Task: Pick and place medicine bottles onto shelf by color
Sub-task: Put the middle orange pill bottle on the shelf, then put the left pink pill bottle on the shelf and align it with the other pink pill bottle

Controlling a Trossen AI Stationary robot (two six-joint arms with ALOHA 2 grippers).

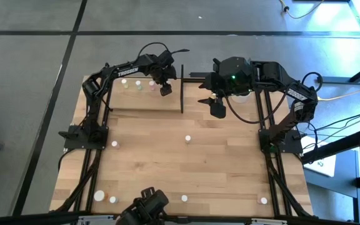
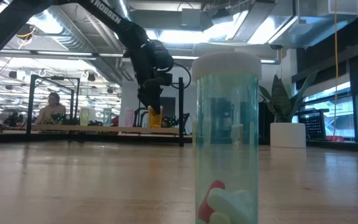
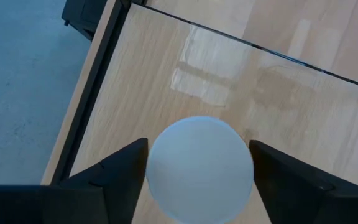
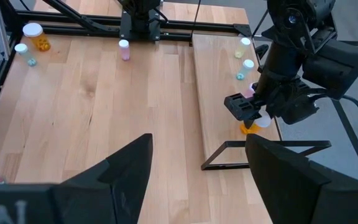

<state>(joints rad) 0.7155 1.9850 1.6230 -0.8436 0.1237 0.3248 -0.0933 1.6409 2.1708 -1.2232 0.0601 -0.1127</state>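
Observation:
The shelf (image 1: pixel 139 100), a pale board with a black frame, lies at the table's far left. Three small white-capped medicine bottles (image 1: pixel 138 83) stand in a row on it. My left gripper (image 1: pixel 165 89) points down over the shelf's right part. Its open fingers flank the white cap (image 3: pixel 201 168) of an orange bottle (image 4: pixel 248 128). This bottle stands on the shelf board (image 2: pixel 155 118). My right gripper (image 1: pixel 217 107) hangs open in the air right of the shelf's upright end bar (image 1: pixel 182 87), with nothing between its fingers (image 4: pixel 129 168). My left gripper's fingers (image 3: pixel 126 180) come from above and stand close on either side of the orange bottle's white cap (image 3: pixel 166 155). I cannot tell whether they touch it. The bottle stands with its base on the shelf.
More bottles stand on the table: one mid-table (image 1: pixel 188 139), one at the left (image 1: pixel 114 144), several along the near edge (image 1: pixel 112 200) (image 1: pixel 264 200). A clear bottle (image 2: pixel 227 137) stands right before the low camera. A white plant pot (image 2: pixel 289 134) stands at the far right.

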